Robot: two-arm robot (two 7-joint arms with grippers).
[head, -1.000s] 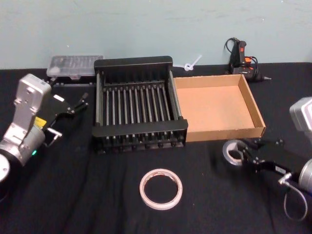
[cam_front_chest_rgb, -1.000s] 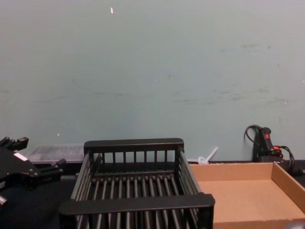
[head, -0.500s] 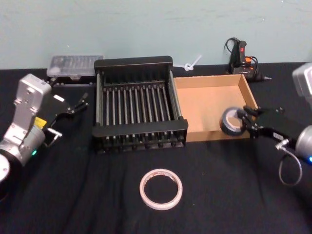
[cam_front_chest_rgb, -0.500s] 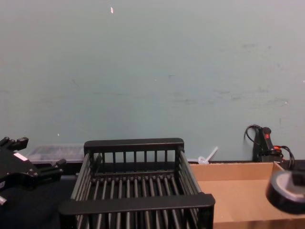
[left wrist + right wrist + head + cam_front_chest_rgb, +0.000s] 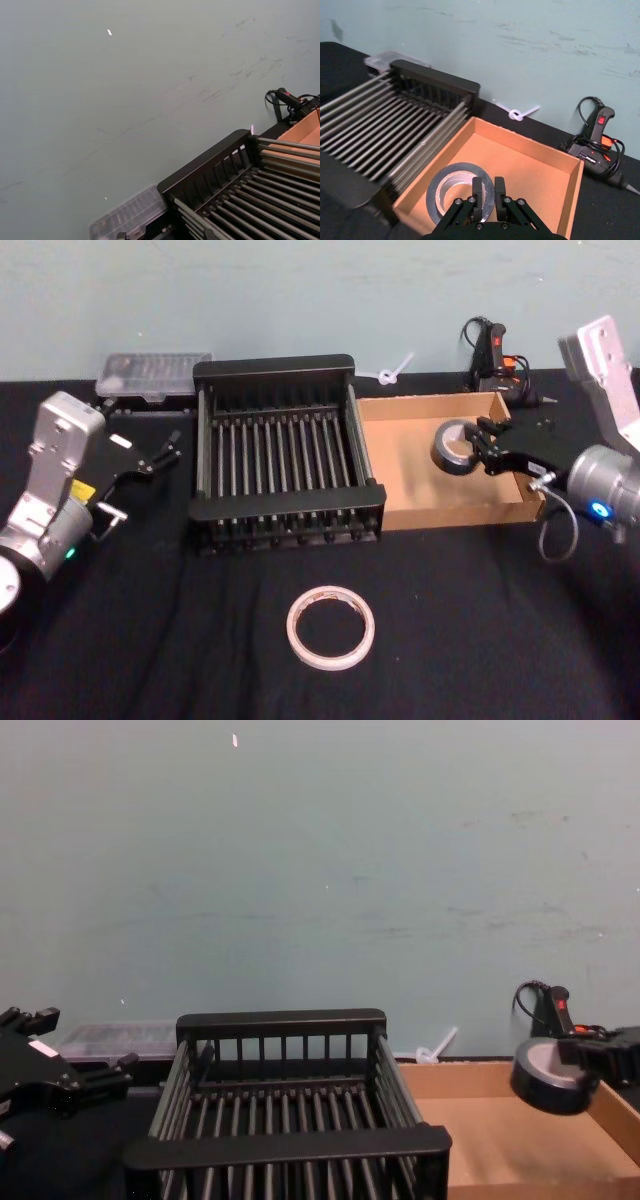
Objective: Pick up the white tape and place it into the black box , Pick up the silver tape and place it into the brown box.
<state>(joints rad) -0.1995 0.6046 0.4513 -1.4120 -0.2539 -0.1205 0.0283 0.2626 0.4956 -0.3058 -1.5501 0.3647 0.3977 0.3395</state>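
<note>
black cloth (image 5: pixel 150 640): covers the whole table, everything sits on it
silver tape (image 5: pixel 455 447): clamped in the right gripper (image 5: pixel 478 448), fingers pinched across the roll's wall; wrist view shows the two fingertips (image 5: pixel 478 192) closed over the near rim of the roll (image 5: pixel 460 193)
tape height: held in the air over the brown box (image 5: pixel 520 465), above the right part of its floor; chest view shows the roll (image 5: pixel 553 1075) clear of the cardboard floor, roughly level, tilted a little
right arm: reaches in from the right, over the box's right wall
brown box: open cardboard tray, touching the right side of the black box (image 5: pixel 275 370); nothing lying on its floor
black box: slatted crate, centre of the table, nothing in it
white tape (image 5: pixel 330 627): flat on the cloth, near side of the black box, well apart from both grippers
left gripper (image 5: pixel 160 455): hangs left of the black box, off the cloth, fingers spread, holding nothing; seen at lower left in chest view (image 5: pixel 60 1065)
clear plastic case (image 5: pixel 155 375): back left, beside the black box's far left corner
glue gun (image 5: pixel 497 360): black with orange trim, behind the brown box's far right corner, against the wall
white zip tie (image 5: pixel 393 370): on the cloth behind the joint between the two boxes
</note>
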